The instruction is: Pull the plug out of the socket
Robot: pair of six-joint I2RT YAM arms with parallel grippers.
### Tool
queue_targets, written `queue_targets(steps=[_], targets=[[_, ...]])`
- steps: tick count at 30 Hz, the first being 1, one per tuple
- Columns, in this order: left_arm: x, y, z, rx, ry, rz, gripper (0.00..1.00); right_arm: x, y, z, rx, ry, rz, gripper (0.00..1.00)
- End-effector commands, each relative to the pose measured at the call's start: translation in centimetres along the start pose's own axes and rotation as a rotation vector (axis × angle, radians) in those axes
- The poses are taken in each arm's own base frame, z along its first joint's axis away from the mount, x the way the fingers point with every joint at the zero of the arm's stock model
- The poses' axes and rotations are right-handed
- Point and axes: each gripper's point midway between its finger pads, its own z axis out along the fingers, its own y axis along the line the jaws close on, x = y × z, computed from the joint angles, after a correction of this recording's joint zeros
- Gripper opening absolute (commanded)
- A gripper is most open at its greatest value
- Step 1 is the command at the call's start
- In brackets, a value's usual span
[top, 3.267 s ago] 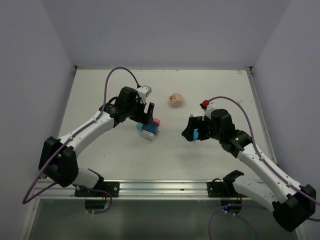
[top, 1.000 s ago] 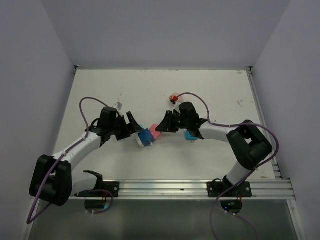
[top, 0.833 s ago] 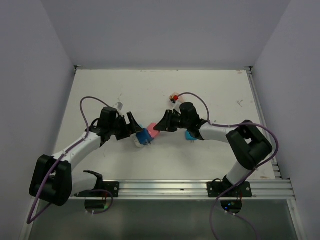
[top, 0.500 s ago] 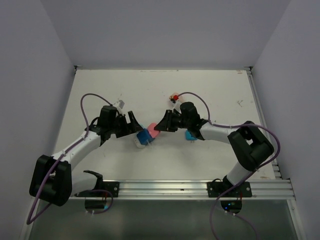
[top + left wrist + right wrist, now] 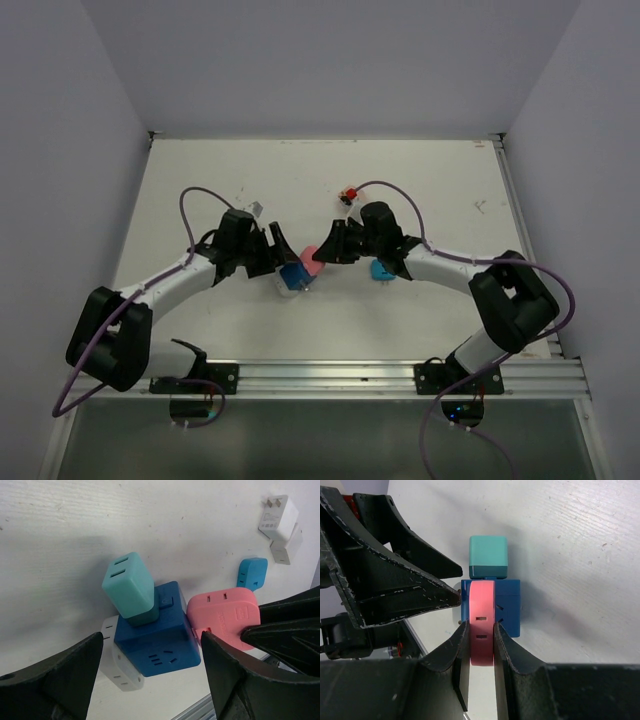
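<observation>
Two hands meet at one cluster of parts near the middle of the table [image 5: 200,190].

1. Socket [image 5: 157,642]: blue cube, lying on the table between both hands.
2. Teal plug [image 5: 129,586]: seated in one face of the socket, standing out from it.
3. Pink plug [image 5: 481,625]: at a side face of the socket, a narrow gap showing between them.
4. White plug [image 5: 117,667]: on the socket's opposite side, largely hidden behind it.
5. Adapter [image 5: 251,573]: small, blue, loose on the table, apart from the cluster.
6. Charger [image 5: 276,517]: white, prongs showing, farther off.

Left hand [image 5: 151,645]: spread wide, one finger on either side of the cluster, not clamped. Whether it touches anything cannot be told.

Right hand [image 5: 481,645]: narrow, its fingers [image 5: 460,655] pinching the two flat faces of the pink plug.
</observation>
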Motion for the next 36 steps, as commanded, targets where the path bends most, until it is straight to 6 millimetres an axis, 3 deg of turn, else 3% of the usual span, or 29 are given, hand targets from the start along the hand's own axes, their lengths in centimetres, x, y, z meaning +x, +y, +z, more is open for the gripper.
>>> queue_targets(steps=[1, 9, 19, 36], targets=[[-2.0, -2.3, -0.1, 0.036, -0.065, -0.028, 0.82, -3.0, 3.2, -0.9, -0.053, -0.085, -0.094, 0.00], [-1.7, -1.6, -0.3, 0.003, -0.074, -0.051, 0.84, -3.1, 3.3, -1.1, -0.026, -0.097, -0.125, 0.00], [-1.1, -0.5, -0.7, -0.019, -0.101, -0.119, 0.97, -3.0, 3.4, -1.3, -0.012, -0.102, -0.136, 0.00], [0.4, -0.8, -1.0, 0.038, -0.168, -0.246, 0.97, -2.1, 3.7, -1.3, -0.020, -0.112, -0.095, 0.00]])
